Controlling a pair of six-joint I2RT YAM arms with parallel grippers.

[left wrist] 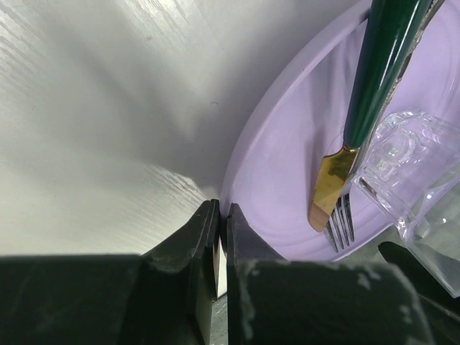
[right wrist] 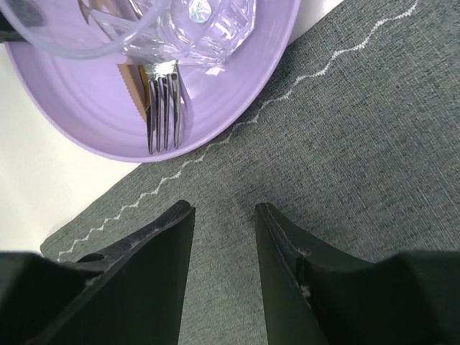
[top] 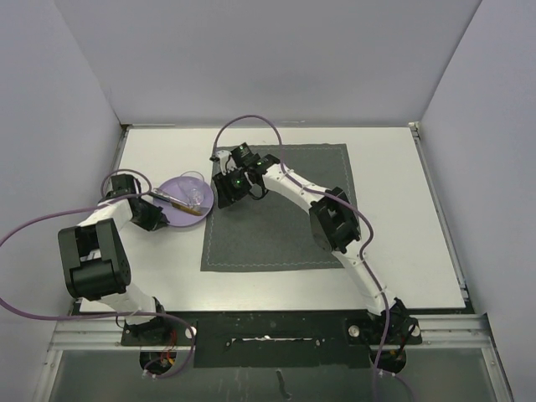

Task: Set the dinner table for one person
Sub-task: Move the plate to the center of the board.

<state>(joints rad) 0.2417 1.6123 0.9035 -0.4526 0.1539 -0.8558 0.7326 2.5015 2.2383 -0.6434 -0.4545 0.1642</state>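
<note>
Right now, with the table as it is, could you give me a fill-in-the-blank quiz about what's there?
The purple plate holds a fork, a knife and a clear ____.
The knife has a gold blade and a ____ handle.
The right end effector hovers open above the grey ____.
The left end effector is shut on the plate's ____.
Missing words: glass, green, placemat, rim.

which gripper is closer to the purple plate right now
Left. The left gripper is shut on the plate rim; the right gripper hangs open over the grey mat just beside it.
</note>
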